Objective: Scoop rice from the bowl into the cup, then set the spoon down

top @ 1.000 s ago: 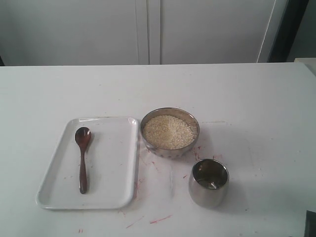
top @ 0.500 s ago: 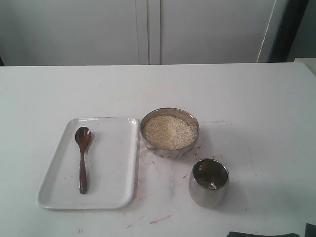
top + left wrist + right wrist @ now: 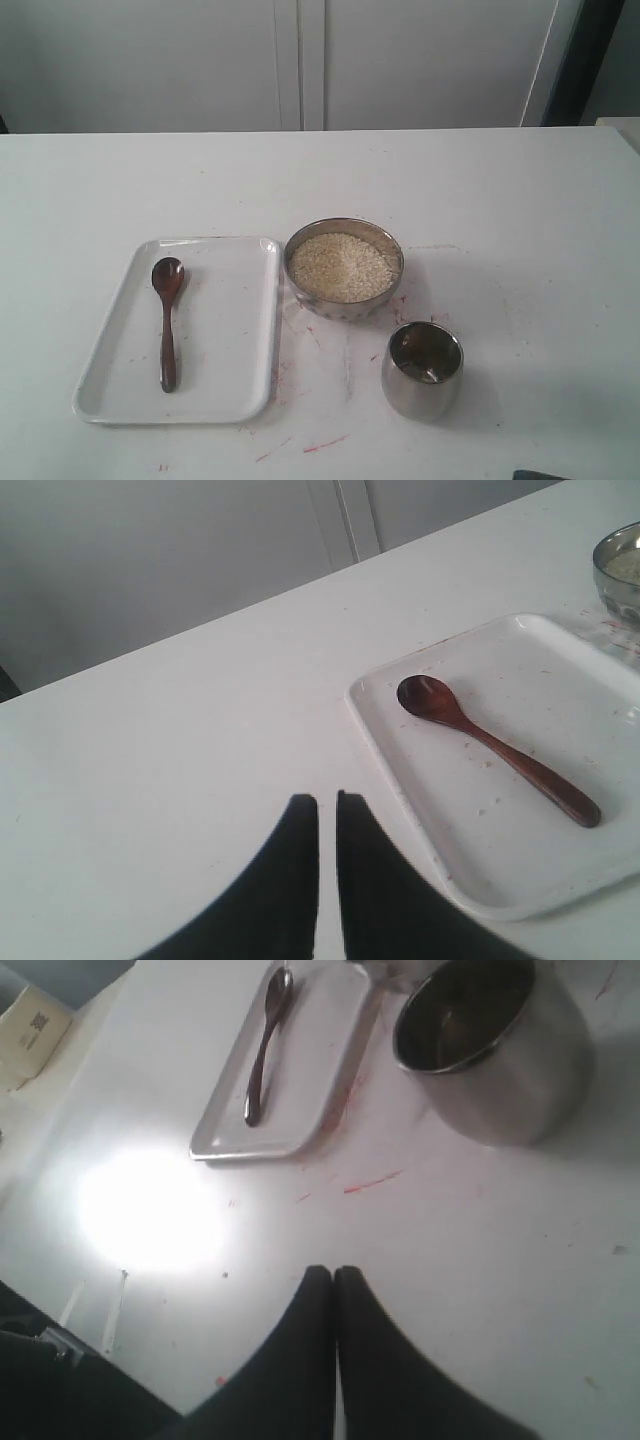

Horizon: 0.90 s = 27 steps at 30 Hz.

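Tabletop (image 3: pixel 200 730) tray (image 3: pixel 560 700) holds spoon (image 3: pixel 495 748), apart from left pincer (image 3: pixel 327 798).

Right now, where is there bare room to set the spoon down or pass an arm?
Widest: the table beyond the tray and bowl, and right of the bowl and cup. The tray floor right of the spoon is bare too. Tight: tray edge to bowl, and bowl to cup.

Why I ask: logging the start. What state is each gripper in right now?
Left gripper: closed but for a thin slit, holding nothing.
Right gripper: closed, holding nothing.
Slim dark reddish-brown wooden spoon lies untouched on the white rectangular tray.
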Each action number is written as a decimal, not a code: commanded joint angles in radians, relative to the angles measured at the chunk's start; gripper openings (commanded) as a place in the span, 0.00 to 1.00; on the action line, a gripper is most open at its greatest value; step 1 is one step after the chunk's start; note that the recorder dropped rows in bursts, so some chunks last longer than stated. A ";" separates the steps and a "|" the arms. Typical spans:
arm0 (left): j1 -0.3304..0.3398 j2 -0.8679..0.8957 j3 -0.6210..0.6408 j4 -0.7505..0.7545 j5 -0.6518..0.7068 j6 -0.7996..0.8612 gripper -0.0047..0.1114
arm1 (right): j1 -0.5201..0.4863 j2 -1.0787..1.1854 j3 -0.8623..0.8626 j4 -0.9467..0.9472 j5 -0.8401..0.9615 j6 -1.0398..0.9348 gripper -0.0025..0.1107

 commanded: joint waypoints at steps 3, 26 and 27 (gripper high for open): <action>-0.003 -0.001 -0.003 -0.005 -0.004 0.002 0.16 | -0.093 -0.096 0.006 -0.001 0.028 0.004 0.02; -0.003 -0.001 -0.003 -0.005 -0.004 0.002 0.16 | -0.403 -0.248 0.006 -0.062 0.036 0.004 0.02; -0.003 -0.001 -0.003 -0.005 -0.004 0.002 0.16 | -0.410 -0.248 0.006 -0.062 0.036 0.004 0.02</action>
